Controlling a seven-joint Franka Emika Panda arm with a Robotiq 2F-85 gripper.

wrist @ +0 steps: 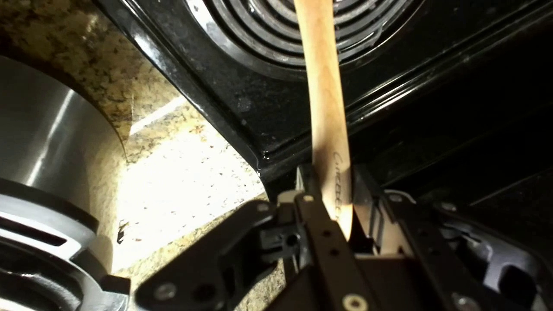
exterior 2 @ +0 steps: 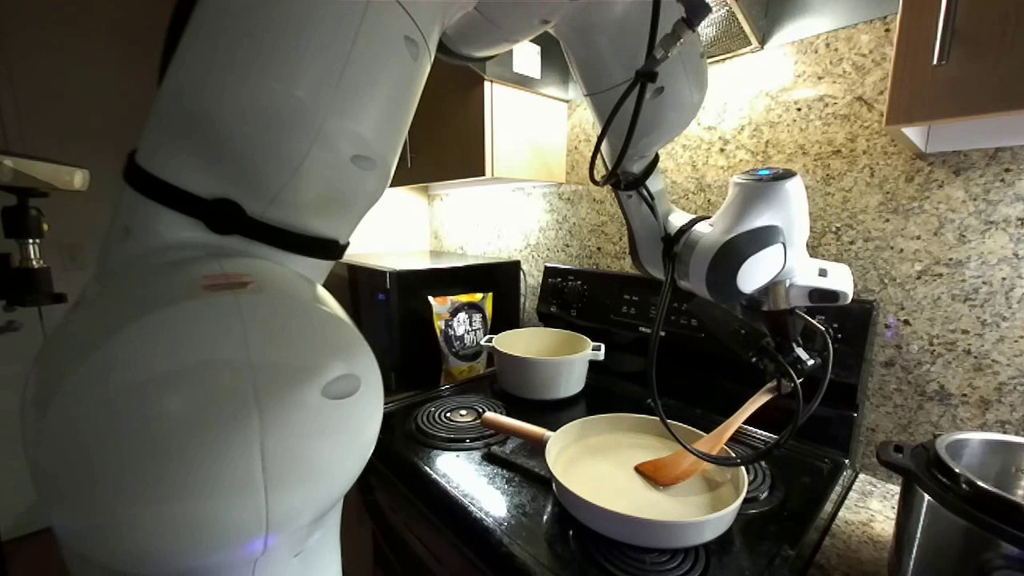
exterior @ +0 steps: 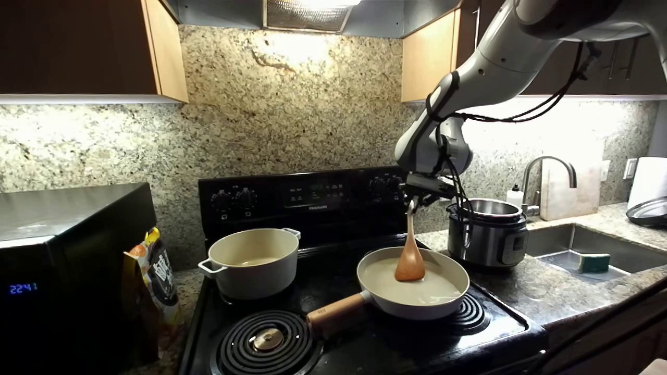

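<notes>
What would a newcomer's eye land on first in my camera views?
Most likely the gripper, clamped on a wooden spatula that reaches down into the pale pan on the stove. Next, perhaps, the two-handled pot at the stove's back, and the brightly coloured bag beside the black microwave.

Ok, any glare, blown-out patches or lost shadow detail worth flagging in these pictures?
Wrist view: a patch of countertop burns out to white, the background at image right sinks to near-black, and the wooden spatula bears lettering only partly legible. Both exterior views: the granite backsplash is washed bright beneath the range hood. In an exterior view: a white reflection streaks the stovetop.
</notes>
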